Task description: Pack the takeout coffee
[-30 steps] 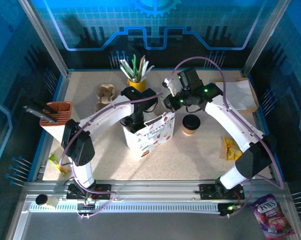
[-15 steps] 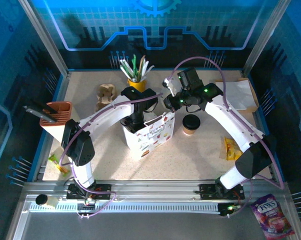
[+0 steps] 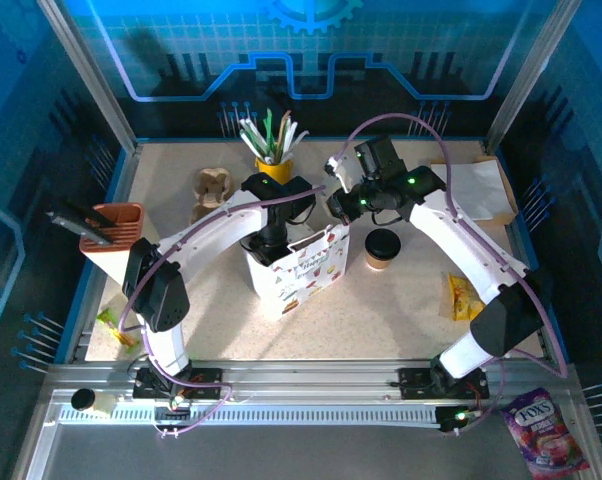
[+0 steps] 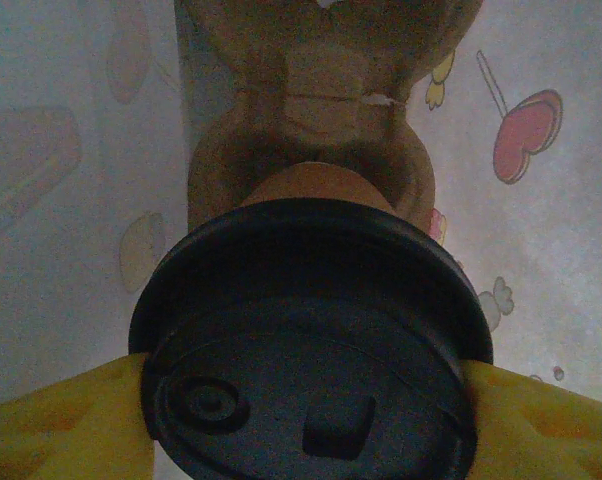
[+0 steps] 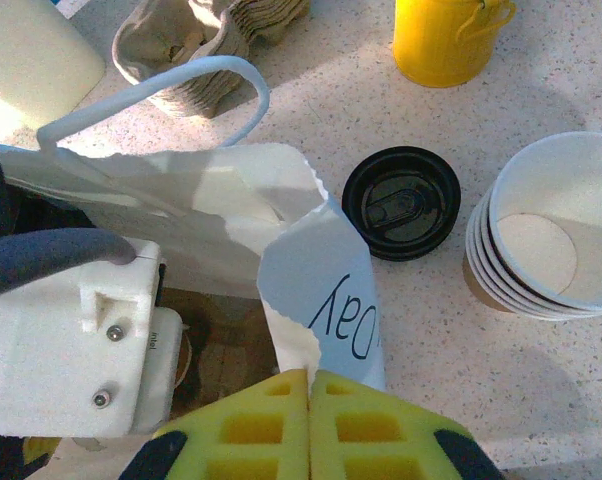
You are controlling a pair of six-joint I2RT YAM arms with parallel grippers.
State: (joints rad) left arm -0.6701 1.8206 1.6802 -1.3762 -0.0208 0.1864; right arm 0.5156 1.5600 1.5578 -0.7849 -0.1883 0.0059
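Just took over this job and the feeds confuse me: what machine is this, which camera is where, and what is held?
Two robot arms stand at a table. One picture looks down from above; the other two come from wrist cameras. The left claw grips a lidded cup inside the white bag. The right claw pinches the bag's rim. A second cup stands on the table beside the bag, near stacked empty cups.
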